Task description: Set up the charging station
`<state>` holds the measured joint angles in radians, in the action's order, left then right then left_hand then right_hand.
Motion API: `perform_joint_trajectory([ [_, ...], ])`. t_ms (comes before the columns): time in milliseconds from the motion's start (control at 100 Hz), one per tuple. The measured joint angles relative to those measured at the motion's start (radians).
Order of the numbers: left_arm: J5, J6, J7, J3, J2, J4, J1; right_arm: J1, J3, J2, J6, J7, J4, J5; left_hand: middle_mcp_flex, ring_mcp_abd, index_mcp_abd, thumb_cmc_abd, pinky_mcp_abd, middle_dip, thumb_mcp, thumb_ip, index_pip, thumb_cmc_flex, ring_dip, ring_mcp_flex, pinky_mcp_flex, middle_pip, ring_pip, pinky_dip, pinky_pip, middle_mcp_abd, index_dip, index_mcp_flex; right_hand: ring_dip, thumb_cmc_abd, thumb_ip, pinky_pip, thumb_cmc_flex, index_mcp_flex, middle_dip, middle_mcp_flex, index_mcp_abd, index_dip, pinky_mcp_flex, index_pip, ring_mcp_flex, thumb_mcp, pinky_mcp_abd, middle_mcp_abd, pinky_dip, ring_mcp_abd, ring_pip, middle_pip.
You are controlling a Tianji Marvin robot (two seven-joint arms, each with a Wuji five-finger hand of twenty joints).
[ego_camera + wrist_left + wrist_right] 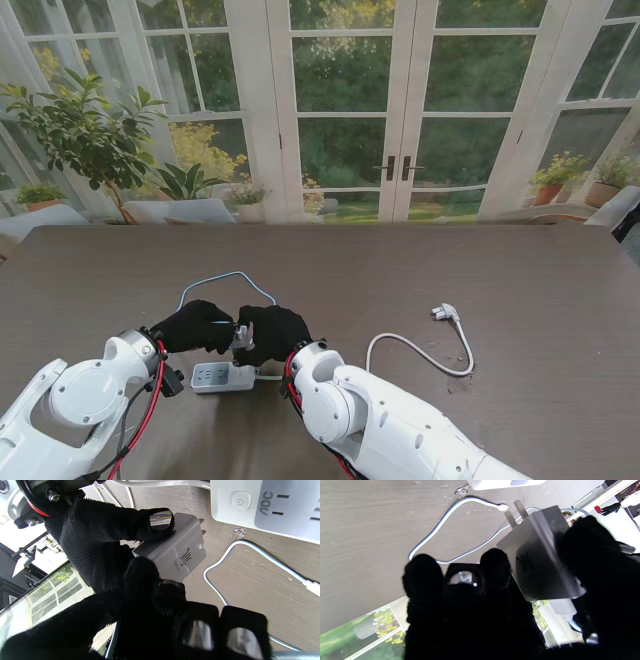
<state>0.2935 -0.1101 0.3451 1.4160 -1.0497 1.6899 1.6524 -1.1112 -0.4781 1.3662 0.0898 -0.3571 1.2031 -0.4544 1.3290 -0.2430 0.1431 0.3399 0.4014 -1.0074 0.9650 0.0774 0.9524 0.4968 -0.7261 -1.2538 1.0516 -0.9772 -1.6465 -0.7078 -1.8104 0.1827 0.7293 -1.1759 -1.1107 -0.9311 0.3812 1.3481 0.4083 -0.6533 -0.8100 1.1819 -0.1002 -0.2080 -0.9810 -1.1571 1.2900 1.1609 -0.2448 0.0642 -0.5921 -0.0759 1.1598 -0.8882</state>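
Observation:
A grey charger block (pixel 243 336) hangs just above the table, pinched between my two black-gloved hands. My left hand (pixel 195 325) presses a fingertip (pixel 142 572) against one side of it. From the other side my right hand (pixel 275 332) lays a metal-tipped finger (pixel 160 520) on it. The charger (pixel 175 547) is tilted, and its two prongs (pixel 517 511) point down toward the table. The white power strip (pixel 215 377) lies flat right beside the hands, nearer to me, sockets up (pixel 275 507). A light-blue cable (pixel 228 274) loops away from the charger across the table.
The strip's white cord (pixel 420 355) curls off to the right and ends in a plug (pixel 445 313) lying unplugged on the dark wooden table (pixel 520 270). Glass doors and potted plants stand beyond the far edge.

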Motion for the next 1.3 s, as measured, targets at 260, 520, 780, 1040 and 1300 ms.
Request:
perform_joint_trajectory([
  [260, 0.071, -0.066, 0.025, 0.034, 0.007, 0.002, 0.011, 0.007, 0.005, 0.000, -0.032, 0.001, -0.021, 0.005, -0.126, -0.082, 0.050, -0.051, 0.098, 0.042, -0.711, -0.022, -0.399, 0.001, -0.007, 0.074, -0.225, 0.471, 0.538, 0.070, 0.132, 0.065, -0.097, 0.101, 0.000, 0.000, 0.000, 0.000, 0.002, -0.005, -0.015, 0.009, -0.015, 0.000, -0.021, 0.000, 0.003, 0.002, 0.012, 0.000, 0.000, 0.003, 0.002, 0.013],
  [520, 0.175, -0.068, -0.013, 0.071, 0.009, 0.038, 0.045, 0.007, 0.007, 0.002, -0.043, 0.000, -0.022, 0.009, -0.198, -0.139, 0.020, -0.074, 0.110, 0.202, -0.867, -0.042, -0.575, 0.014, -0.008, 0.224, -0.412, 0.610, 0.752, 0.004, 0.298, 0.064, -0.186, 0.177, 0.000, 0.000, 0.000, 0.000, 0.002, -0.005, -0.026, 0.010, -0.015, -0.001, -0.023, 0.000, 0.003, 0.002, 0.012, 0.000, 0.000, 0.004, 0.013, 0.014],
  [780, 0.188, -0.078, -0.073, 0.100, 0.000, 0.052, 0.064, 0.007, 0.006, 0.004, -0.053, 0.000, -0.020, 0.011, -0.227, -0.170, 0.016, -0.094, 0.122, 0.271, -0.884, -0.042, -0.608, 0.025, 0.003, 0.302, -0.509, 0.655, 0.819, -0.009, 0.357, 0.080, -0.212, 0.196, 0.000, 0.000, 0.000, 0.000, 0.002, -0.005, -0.035, 0.010, -0.015, -0.002, -0.024, 0.000, 0.003, 0.002, 0.013, 0.000, -0.002, 0.005, 0.013, 0.024],
  [1040, 0.208, -0.096, -0.121, 0.113, -0.005, 0.062, 0.067, 0.007, 0.007, 0.005, -0.059, 0.002, -0.018, 0.014, -0.280, -0.176, 0.010, -0.102, 0.120, 0.304, -0.890, -0.042, -0.625, 0.043, 0.003, 0.446, -0.630, 0.681, 0.896, -0.029, 0.411, 0.089, -0.226, 0.211, 0.000, 0.000, 0.000, 0.000, 0.002, -0.005, -0.037, 0.010, -0.015, -0.002, -0.024, 0.000, 0.003, 0.002, 0.013, 0.000, -0.010, 0.006, 0.013, 0.024],
  [1300, 0.201, -0.103, -0.187, 0.109, -0.019, 0.053, 0.052, 0.005, 0.007, 0.004, -0.065, 0.003, -0.015, 0.016, -0.308, -0.189, 0.010, -0.124, 0.093, 0.372, -0.877, -0.042, -0.626, 0.096, 0.015, 0.592, -0.794, 0.734, 0.998, -0.059, 0.519, 0.098, -0.229, 0.212, 0.000, 0.000, 0.000, 0.000, 0.002, -0.005, -0.037, 0.010, -0.015, -0.003, -0.024, 0.000, 0.003, 0.002, 0.013, 0.000, -0.012, 0.006, 0.013, 0.025],
])
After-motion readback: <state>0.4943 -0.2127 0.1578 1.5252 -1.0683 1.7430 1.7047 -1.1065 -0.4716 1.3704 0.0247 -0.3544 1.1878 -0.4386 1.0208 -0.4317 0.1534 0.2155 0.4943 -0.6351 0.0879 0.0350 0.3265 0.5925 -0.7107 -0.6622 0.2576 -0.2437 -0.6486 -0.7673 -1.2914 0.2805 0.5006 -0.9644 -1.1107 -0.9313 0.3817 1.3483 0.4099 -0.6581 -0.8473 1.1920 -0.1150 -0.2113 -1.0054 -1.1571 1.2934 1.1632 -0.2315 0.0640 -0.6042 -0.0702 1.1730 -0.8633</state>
